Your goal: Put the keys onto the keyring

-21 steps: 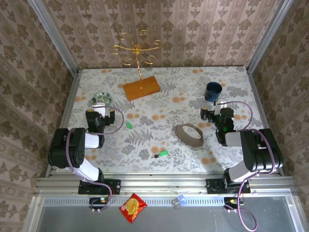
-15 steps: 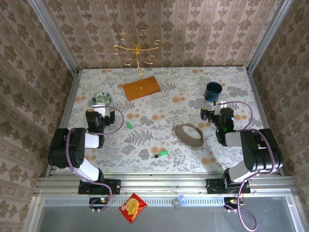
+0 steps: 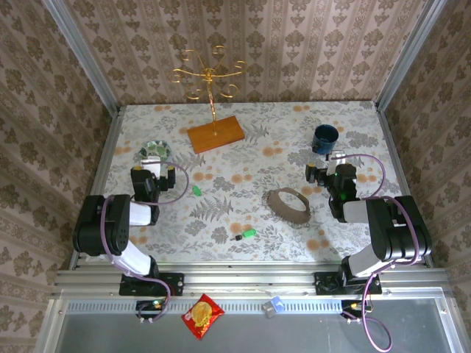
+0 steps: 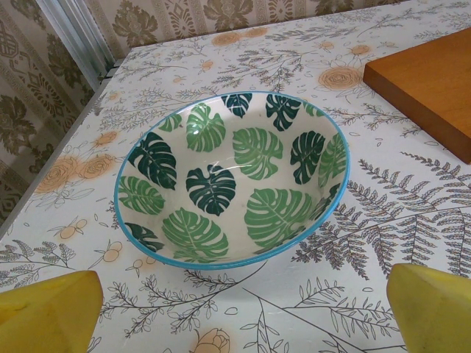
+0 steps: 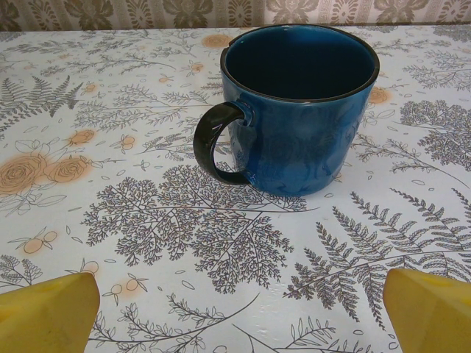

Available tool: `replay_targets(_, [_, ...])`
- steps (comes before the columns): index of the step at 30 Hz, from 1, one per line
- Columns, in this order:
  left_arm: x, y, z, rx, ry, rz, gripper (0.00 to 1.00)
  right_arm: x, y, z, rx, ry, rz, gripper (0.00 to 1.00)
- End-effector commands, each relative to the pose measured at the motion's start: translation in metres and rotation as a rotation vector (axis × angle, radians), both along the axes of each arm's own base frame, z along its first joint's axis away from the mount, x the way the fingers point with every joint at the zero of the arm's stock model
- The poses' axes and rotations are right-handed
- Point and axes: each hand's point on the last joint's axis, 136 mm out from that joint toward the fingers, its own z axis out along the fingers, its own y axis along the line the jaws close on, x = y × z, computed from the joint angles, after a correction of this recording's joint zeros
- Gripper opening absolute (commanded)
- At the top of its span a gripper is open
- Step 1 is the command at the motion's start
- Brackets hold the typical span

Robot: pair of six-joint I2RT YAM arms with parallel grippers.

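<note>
The left gripper (image 4: 241, 309) gapes wide at the bowl (image 4: 228, 176) by the table's (image 3: 353, 125) left edge. The right gripper (image 5: 239, 309) is wide before the mug (image 5: 294, 110). The green key (image 3: 196, 189), dark-tipped key (image 3: 247, 234) and keyring (image 3: 289, 204) lie mid-table, outside both jaws.

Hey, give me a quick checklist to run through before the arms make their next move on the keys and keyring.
1. Left gripper open, empty: ok.
2. Right gripper open, empty: ok.
3. Plain key and dark-ended key lying free: ok.
4. Keyring unobstructed: ok.
5. Grippers aimed at keys: not ok; left faces bowl, right faces mug.
6. Where keyring opens: cannot tell.
</note>
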Motion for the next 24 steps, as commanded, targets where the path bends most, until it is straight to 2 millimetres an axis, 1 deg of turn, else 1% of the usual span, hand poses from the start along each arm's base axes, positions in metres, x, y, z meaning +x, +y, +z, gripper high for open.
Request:
replay_targets(1, [0.005, 0.001, 0.012, -0.029, -0.023, 0.003, 1.0, 0.006, -0.002, 0.008, 0.006, -0.023, -0.007, 1.0])
replay_targets(11, [0.005, 0.0, 0.011, -0.032, -0.021, -0.001, 1.0, 0.006, -0.002, 0.008, 0.009, -0.024, -0.006, 1.0])
replay_targets(13, [0.002, -0.001, 0.013, -0.027, -0.042, -0.013, 1.0, 0.006, -0.002, 0.012, 0.006, -0.023, -0.004, 1.0])
replay_targets(16, [-0.011, -0.002, 0.029, -0.028, -0.112, -0.018, 1.0, 0.004, -0.005, 0.033, 0.001, 0.001, -0.021, 1.0])
replay_targets(17, [-0.015, 0.0, 0.035, -0.029, -0.132, -0.008, 1.0, 0.003, -0.007, 0.047, 0.003, -0.013, -0.035, 1.0])
replay_targets(19, [-0.021, 0.003, 0.047, -0.033, -0.154, 0.01, 1.0, -0.001, -0.009, 0.067, 0.025, -0.028, -0.062, 1.0])
replay_targets(21, [-0.026, 0.004, 0.059, -0.032, -0.167, 0.017, 1.0, -0.004, -0.006, 0.082, 0.071, -0.028, -0.065, 1.0])
replay_targets(24, [-0.031, 0.004, 0.078, -0.065, -0.175, 0.025, 1.0, -0.012, 0.003, 0.098, 0.176, 0.003, -0.063, 0.98])
